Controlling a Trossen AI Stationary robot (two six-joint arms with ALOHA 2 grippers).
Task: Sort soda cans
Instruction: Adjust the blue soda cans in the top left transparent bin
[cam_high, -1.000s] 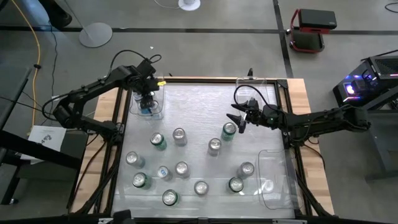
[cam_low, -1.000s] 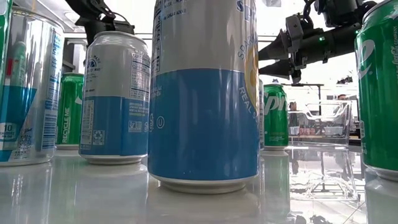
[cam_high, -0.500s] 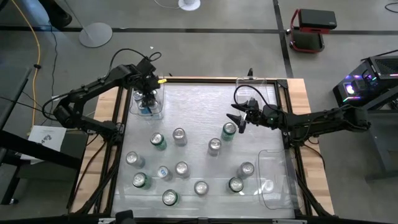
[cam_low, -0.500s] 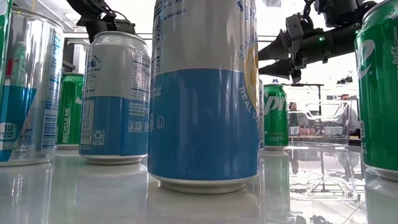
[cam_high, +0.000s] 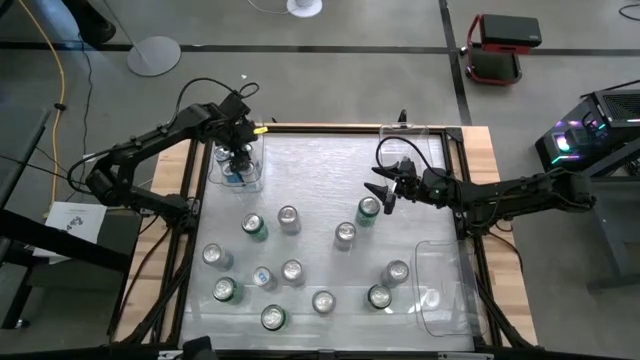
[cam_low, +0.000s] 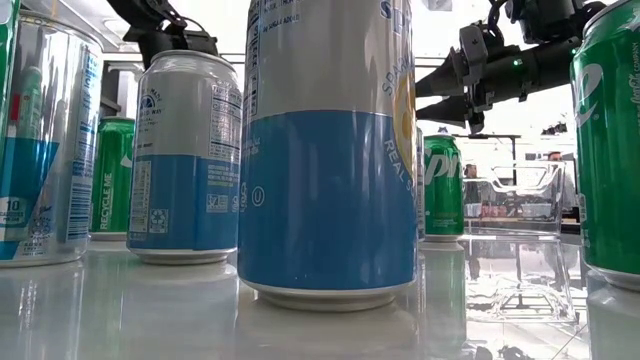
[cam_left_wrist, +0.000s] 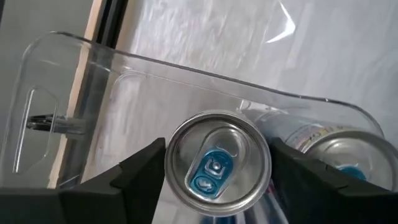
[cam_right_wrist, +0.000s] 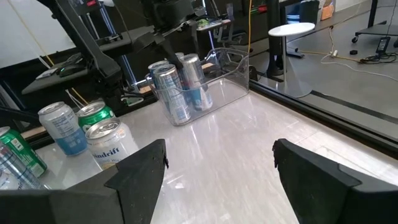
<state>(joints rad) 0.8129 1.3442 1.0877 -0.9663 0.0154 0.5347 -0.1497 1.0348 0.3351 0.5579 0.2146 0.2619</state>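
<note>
can in bin: I see a silver-topped can with a blue tab standing upright in the clear bin at the table's far-left corner, a second can just beside it in the same bin
left gripper: left gripper sits above that bin; in the wrist view its fingers flank the can top on both sides with a sliver of gap each side, so spread around it; I can't tell if they touch the can lower down
loose cans: about a dozen cans stand upright on the white table, green ones and silver/blue ones mixed, mostly across the middle and near half
right gripper: right gripper hovers near the green can at centre-right, fingers spread, nothing between them
second bin: another clear bin lies at the near-right corner of the table
low view: a tall blue-and-silver can fills the centre, green can behind it
</note>
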